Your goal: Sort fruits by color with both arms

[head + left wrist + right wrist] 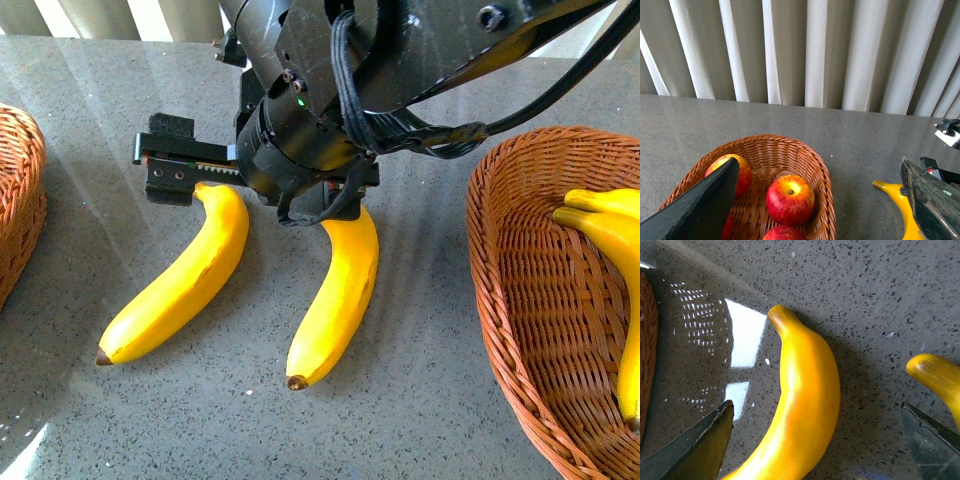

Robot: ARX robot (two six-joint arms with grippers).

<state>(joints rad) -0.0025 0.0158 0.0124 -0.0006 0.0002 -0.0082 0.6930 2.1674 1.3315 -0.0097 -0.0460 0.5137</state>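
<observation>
A bright yellow banana [805,405] lies on a speckled grey desk [865,290], between the wide-apart fingers of the right pincer [815,407]. A second banana [937,377] and a wicker basket [647,340] show at opposite edges.

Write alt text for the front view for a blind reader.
A black robot arm holds its tool over the far ends of two yellow bananas on a grey table. Wicker baskets flank them; the right one contains bananas.

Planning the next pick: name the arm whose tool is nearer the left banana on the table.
Right. The right tool hangs open close over the far end of the left banana. The left tool is off to the side, over the basket of apples.
</observation>
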